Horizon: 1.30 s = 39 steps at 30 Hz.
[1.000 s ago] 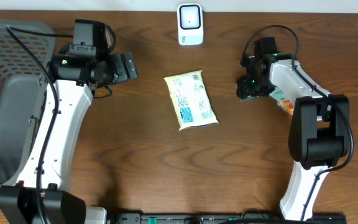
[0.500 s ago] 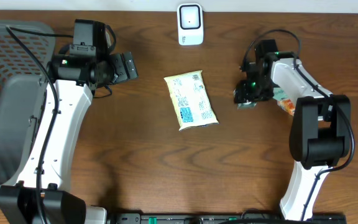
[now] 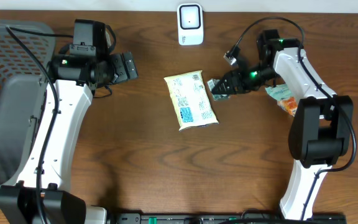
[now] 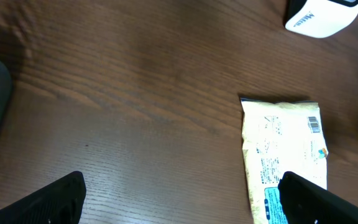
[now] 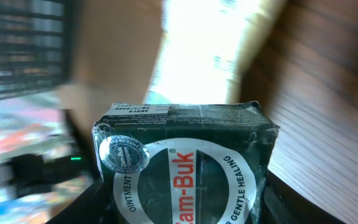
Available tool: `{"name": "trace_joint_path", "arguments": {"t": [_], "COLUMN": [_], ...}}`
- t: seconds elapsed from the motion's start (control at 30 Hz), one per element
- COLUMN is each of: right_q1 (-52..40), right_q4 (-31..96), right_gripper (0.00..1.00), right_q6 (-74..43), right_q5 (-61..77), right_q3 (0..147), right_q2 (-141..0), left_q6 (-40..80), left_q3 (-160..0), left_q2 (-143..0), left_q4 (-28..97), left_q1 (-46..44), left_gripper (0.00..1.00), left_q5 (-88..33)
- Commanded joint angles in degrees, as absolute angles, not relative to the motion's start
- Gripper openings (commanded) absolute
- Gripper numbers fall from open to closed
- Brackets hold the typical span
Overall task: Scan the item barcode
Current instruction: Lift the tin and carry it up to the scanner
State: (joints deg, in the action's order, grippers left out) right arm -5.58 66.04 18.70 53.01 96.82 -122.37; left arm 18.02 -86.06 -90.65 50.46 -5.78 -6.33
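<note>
**Right arm swings the green box in toward the centre**

Since a second ago the right arm has reached leftward from the far side of the counter (image 3: 135,155); the left arm has not stirred. At the left, the left pincer (image 3: 127,65) hangs with its jaws wide and empty, well apart from everything. In the middle lies a pale pouch (image 3: 191,99), with the white scanner (image 3: 190,23) at the counter's back edge. Just right of the pouch, the right pincer (image 3: 221,86) holds the Zam-Buk box (image 5: 182,165) by its sides, seemingly off the surface. Further right lies an orange packet (image 3: 283,99).

The risks, as I judge them: the box is short of the scanner, and its barcode may face away from the window, giving no read. A quick wrist turn could let it slip, or clip the pouch.

Only the right wrist view reads the box's label; overhead it is a dark speck. Only the overhead view places the box against the scanner. The left wrist view best shows the pouch's own barcode (image 4: 314,124).
</note>
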Motion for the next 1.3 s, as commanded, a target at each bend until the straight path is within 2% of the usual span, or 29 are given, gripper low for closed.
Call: {"name": "trace_joint_path", "arguments": {"t": [0.0, 0.27, 0.67, 0.83, 1.0, 1.13, 1.27], "right_q1": [-5.45, -5.30, -5.34, -5.34, -5.37, -5.37, -5.67], "right_q4": [66.28, 68.79, 68.77, 68.12, 66.98, 63.75, 59.53], "right_gripper": [0.44, 0.44, 0.44, 0.45, 0.41, 0.39, 0.37], "right_q6": [21.93, 21.91, 21.93, 21.89, 20.71, 15.53, 6.22], "right_q5": [69.76, 79.24, 79.18, 72.27, 66.08, 59.09, 46.41], "right_q3": [97.78, 97.78, 97.78, 97.78, 97.78, 97.78, 97.78], "right_q2": [-122.26, -122.23, -122.23, -122.23, -122.23, -122.23, -122.23], "left_q6": [17.87, 17.87, 17.87, 17.87, 17.89, 17.87, 17.87], "left_q3": [-86.48, -86.48, -86.48, -86.48, -86.48, -86.48, -86.48], "left_q2": [-91.02, -91.02, -91.02, -91.02, -91.02, -91.02, -91.02], "left_q4": [50.52, 50.52, 50.52, 50.52, 50.52, 50.52, 50.52], "left_q1": [-5.74, -5.74, -5.74, -5.74, -5.74, -5.74, -5.74], "left_gripper": [0.98, 0.98, 0.98, 0.98, 0.98, 0.98, 0.98], "left_q5": [-6.85, -6.85, -6.85, -6.85, -6.85, -6.85, -6.85]}}
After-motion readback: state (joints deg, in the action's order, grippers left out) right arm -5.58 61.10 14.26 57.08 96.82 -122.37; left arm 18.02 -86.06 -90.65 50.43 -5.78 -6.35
